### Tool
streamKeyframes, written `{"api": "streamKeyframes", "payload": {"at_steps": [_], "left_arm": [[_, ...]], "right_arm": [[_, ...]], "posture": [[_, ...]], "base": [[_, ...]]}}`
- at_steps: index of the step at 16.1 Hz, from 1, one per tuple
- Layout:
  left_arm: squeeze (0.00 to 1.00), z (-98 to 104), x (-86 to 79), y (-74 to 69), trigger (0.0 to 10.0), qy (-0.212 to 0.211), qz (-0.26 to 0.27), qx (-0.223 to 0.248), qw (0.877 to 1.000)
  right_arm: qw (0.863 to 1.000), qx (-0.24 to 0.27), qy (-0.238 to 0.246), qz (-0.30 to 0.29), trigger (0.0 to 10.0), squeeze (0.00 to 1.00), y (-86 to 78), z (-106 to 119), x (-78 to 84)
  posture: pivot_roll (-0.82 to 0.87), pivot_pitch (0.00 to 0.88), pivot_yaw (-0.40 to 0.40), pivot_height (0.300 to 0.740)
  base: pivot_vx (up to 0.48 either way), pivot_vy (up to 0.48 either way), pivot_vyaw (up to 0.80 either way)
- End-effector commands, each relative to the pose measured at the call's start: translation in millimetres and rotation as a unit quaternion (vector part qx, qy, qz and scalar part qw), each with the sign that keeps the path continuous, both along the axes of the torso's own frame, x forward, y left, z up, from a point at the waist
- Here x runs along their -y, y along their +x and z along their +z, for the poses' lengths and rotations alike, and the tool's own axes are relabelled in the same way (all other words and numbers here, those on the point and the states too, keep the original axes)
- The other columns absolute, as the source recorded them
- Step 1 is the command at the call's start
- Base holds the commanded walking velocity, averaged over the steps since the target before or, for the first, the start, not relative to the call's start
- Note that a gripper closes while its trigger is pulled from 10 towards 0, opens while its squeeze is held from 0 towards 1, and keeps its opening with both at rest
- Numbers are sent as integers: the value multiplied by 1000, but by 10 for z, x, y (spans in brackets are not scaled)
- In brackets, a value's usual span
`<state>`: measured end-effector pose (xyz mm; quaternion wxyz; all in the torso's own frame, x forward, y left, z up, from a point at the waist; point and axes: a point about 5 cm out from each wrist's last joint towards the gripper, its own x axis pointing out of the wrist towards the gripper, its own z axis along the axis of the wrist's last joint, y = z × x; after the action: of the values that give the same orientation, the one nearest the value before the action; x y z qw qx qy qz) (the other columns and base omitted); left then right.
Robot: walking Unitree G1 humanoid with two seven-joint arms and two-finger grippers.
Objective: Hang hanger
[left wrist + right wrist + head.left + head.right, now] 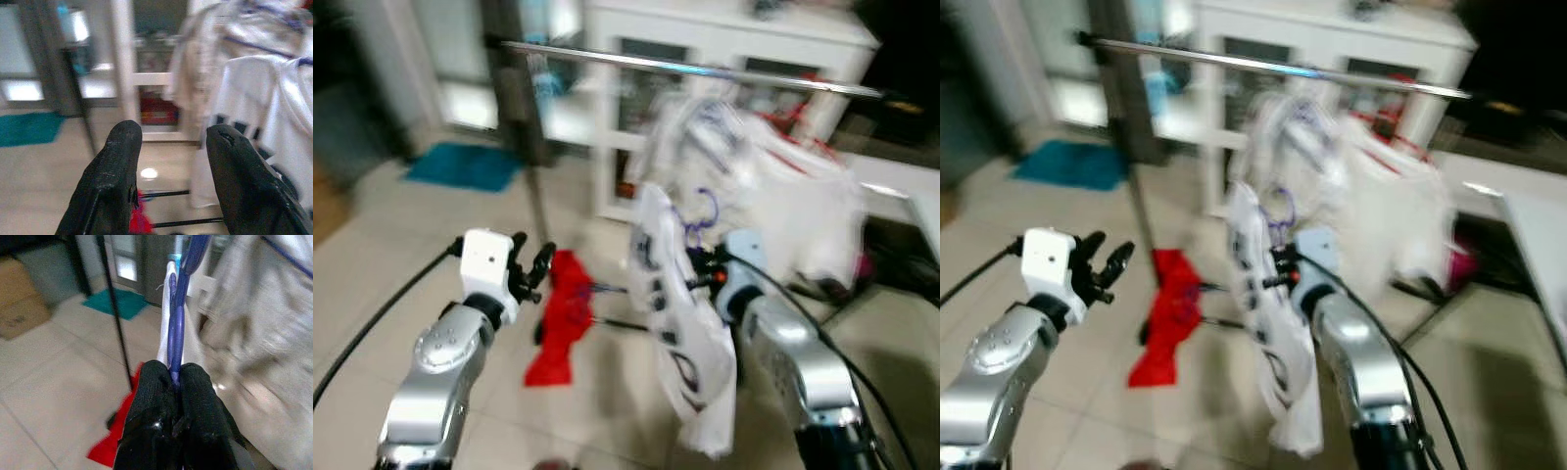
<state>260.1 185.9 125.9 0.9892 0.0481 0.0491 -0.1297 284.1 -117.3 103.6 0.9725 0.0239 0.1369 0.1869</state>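
1. Below the shiny metal rail [705,70] of the clothes rack, my right gripper [174,377] has its two black fingers pressed together on the thin purple hanger [177,318].
2. From that hanger a white shirt [680,333] with dark markings hangs in soft folds, draped down beside my silver right arm [798,362].
3. The hanger's curved hook [705,211] sits lower than the rail and is not touching it.
4. Behind it, more pale clothes [773,186] are bunched on the rail; blur keeps me from making out their details.
5. My left gripper [171,166] is raised to the left of the shirt with its fingers spread apart and nothing between them; their black pads look rough and rounded.
6. On the pale tiled floor [372,264] a crumpled red cloth [563,323] lies beside the rack's dark upright pole [536,196] and touches its thin black base bars.
7. A flat teal mat [465,164] lies farther back on the floor, near a bright doorway.
8. Against the wall behind the rail stands a white cabinet [724,39] with glass panels.
9. My right wrist camera also catches a brown cardboard box [19,298] on the tiles, well apart from the rack.
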Motion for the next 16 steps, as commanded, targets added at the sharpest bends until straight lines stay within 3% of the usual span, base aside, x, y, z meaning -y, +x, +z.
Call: {"api": "streamKeyframes", "payload": {"at_steps": [1, 8, 16], "left_arm": [[0, 36, -39, -7, 10000, 5, 4, 5, 1000], [0, 28, -33, -12, 10000, 8, 6, 6, 1000], [0, 49, -31, -16, 10000, 18, 0, 11, 1000]], "right_arm": [[999, 24, 23, 17, 10000, 0, 24, 130, -105], [1000, 11, 3, 26, 10000, 0, 81, 150, -131], [999, 37, 2, 17, 10000, 0, 138, 253, -144]], "posture": [[24, 42, -57, 740], [29, 30, -79, 740], [34, 30, -78, 740]], "base": [[420, 0, 0], [421, 0, 0], [421, 0, 0]]}}
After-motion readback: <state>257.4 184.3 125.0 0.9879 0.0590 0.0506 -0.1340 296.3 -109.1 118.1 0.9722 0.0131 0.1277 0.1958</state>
